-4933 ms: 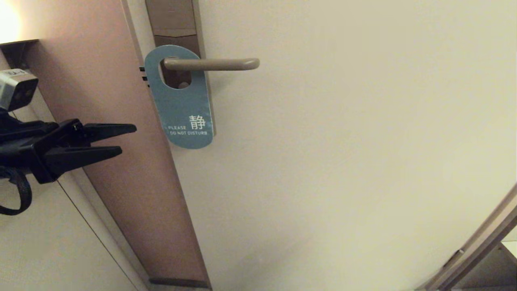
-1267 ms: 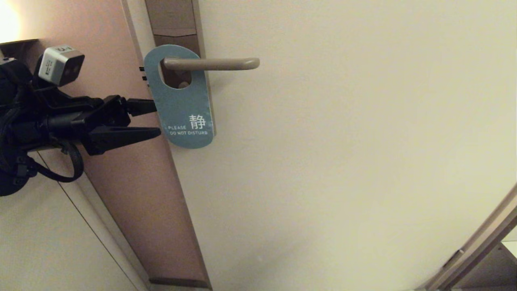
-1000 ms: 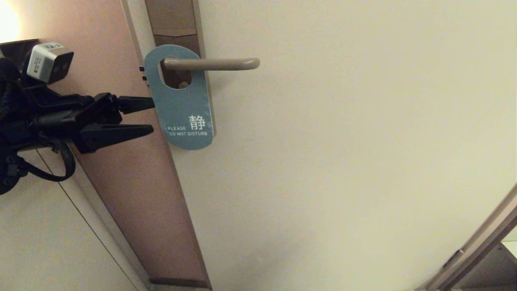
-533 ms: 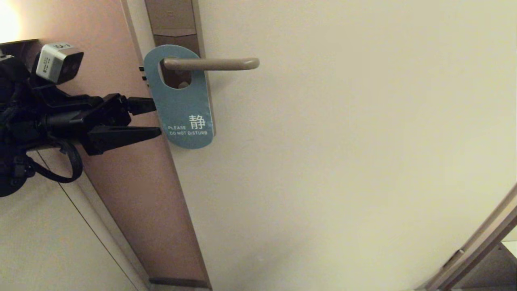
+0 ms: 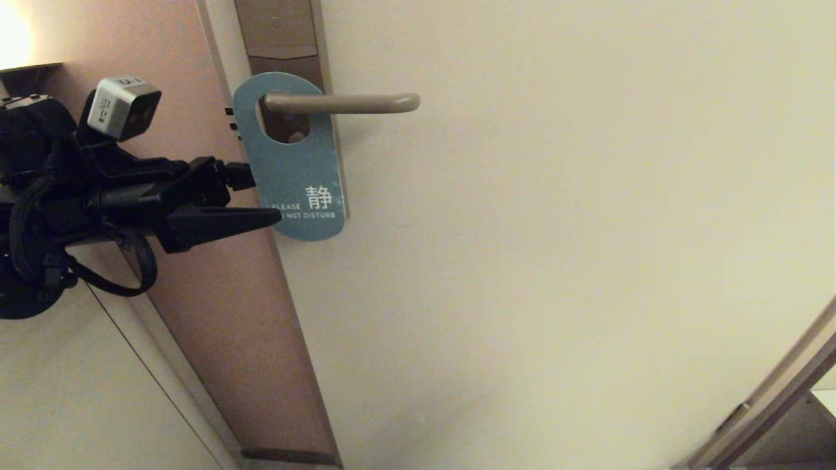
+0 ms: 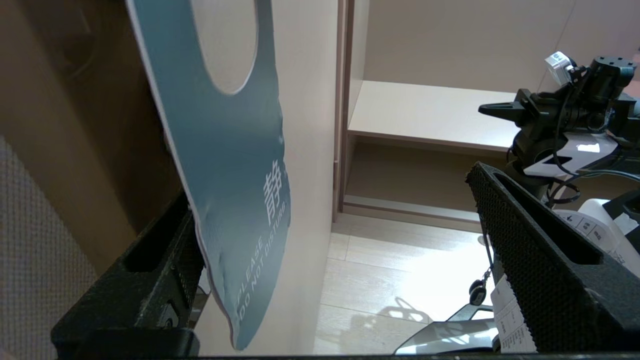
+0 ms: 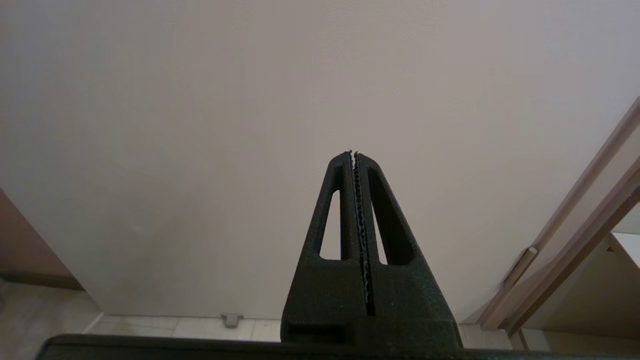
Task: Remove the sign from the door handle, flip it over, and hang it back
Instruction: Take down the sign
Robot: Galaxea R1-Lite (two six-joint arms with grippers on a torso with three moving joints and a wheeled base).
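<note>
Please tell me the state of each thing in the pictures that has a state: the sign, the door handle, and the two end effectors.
sign: hanging on the handle, teal "DO NOT DISTURB" side out.
door handle: level, passing through the sign's hole.
left end effector: open, one finger either side of the sign's edge, not closed yet.
right end effector: shut, empty, facing the door.
</note>
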